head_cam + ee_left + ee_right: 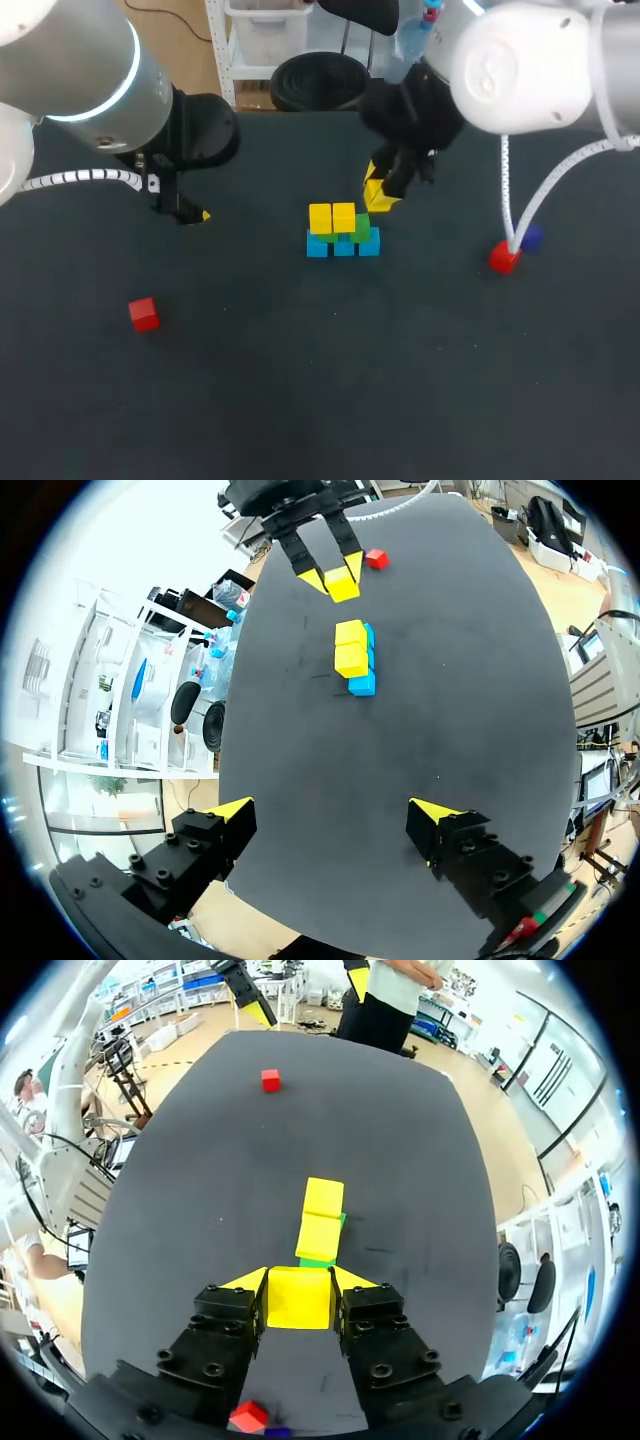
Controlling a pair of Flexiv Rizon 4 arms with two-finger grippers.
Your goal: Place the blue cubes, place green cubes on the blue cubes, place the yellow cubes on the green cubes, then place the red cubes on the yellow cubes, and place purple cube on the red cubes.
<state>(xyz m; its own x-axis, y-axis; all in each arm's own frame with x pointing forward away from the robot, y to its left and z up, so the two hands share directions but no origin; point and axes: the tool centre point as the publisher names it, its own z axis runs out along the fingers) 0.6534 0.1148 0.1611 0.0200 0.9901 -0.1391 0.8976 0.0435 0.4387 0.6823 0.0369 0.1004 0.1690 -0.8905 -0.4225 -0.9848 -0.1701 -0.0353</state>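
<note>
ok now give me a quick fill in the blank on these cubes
1. The held cube in the right pincer is ___.
2. The left pincer is ___ and holds nothing.
3. The stack has ___ yellow cubes on top.
4. The lone cube on the left arm's side is ___.
Missing words: yellow; open; two; red.

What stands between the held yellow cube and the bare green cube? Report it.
Nothing visible. The right gripper holds the yellow cube just short of the bare green cube; the two placed yellow cubes lie beyond it.
</note>
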